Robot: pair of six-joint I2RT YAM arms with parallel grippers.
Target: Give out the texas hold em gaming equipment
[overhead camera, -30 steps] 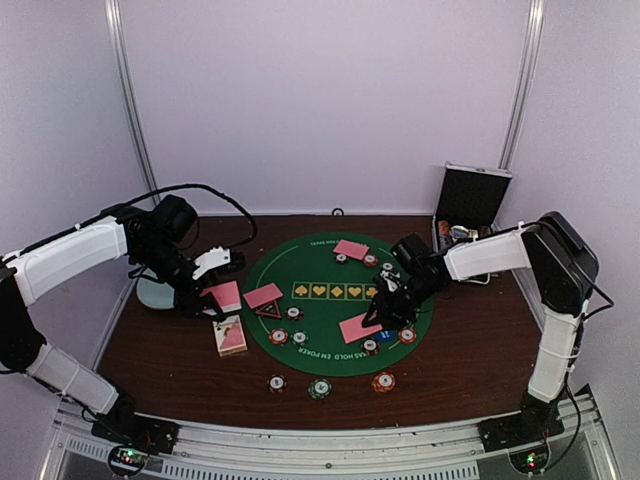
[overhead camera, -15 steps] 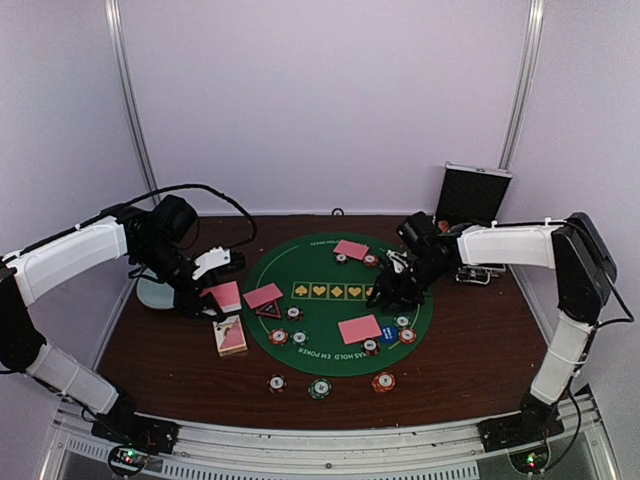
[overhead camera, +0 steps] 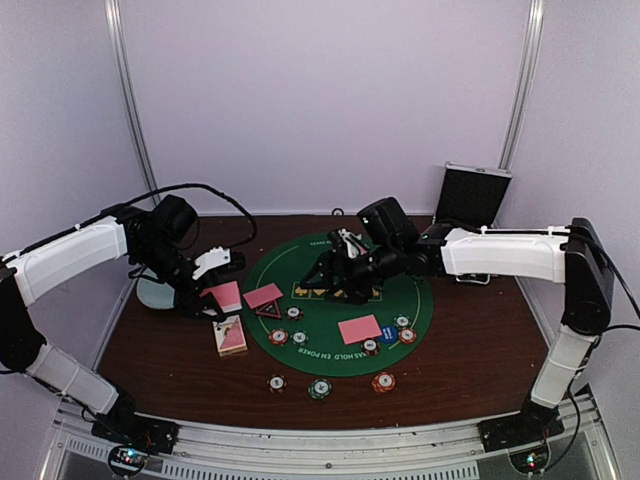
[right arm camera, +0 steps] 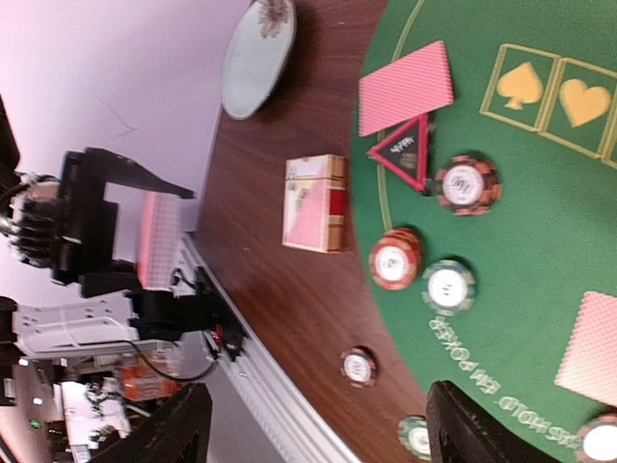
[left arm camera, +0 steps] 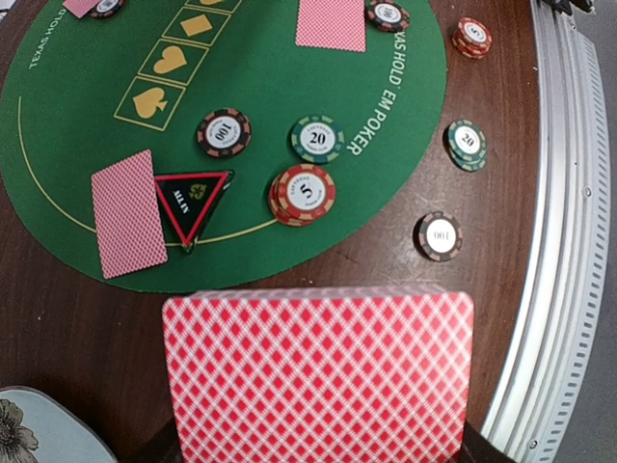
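- Left tool (overhead camera: 214,296), by the left edge of the surface (overhead camera: 470,330), is clamped on a deck (left arm camera: 318,376).
- Right tool (right arm camera: 323,429) hangs over the mat (left arm camera: 260,77), fingers spread wide, holding nothing.
- Marker (left arm camera: 193,203) touches 1 card (left arm camera: 125,214); chips (left arm camera: 303,193) lie toward the near edge.

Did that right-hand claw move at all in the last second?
Yes. The right gripper swung leftward, from the right side of the green mat to its middle.

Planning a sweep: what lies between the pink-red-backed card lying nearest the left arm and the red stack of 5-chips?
A black red-edged triangular marker, beside the card, clear of the chip stack; left wrist view shows it.
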